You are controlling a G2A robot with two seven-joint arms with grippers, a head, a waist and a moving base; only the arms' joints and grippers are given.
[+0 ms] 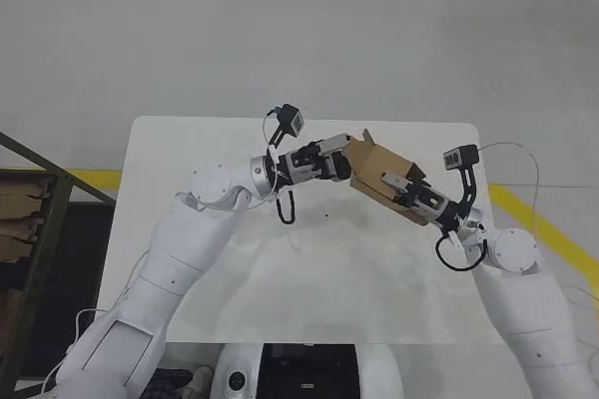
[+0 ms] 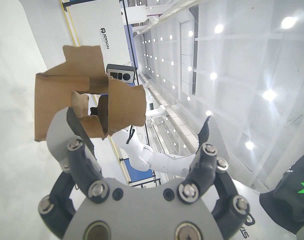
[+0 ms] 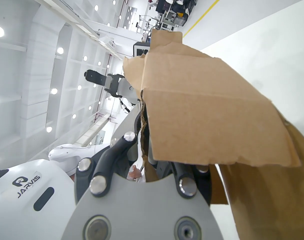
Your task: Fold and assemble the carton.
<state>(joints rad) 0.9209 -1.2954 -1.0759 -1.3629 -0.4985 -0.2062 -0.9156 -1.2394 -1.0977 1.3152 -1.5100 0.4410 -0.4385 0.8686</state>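
The brown carton (image 1: 379, 168) is held up above the white table (image 1: 230, 249), half formed, with loose flaps at its ends. My right gripper (image 1: 409, 196) is shut on the carton's wall at the end nearer that arm; in the right wrist view the carton (image 3: 204, 106) covers most of the right gripper (image 3: 147, 151). My left gripper (image 1: 336, 164) stands open at the carton's other end. In the left wrist view the carton (image 2: 57, 93) shows its open end with flaps folded partly inward. One of the left fingers (image 2: 74, 126) lies against a lower flap and the other stands far off it.
The table's far edge runs just behind the carton. A dark rack with flat cardboard pieces (image 1: 10, 229) stands beside the table on the left. A yellow floor line (image 1: 539, 224) passes on the right.
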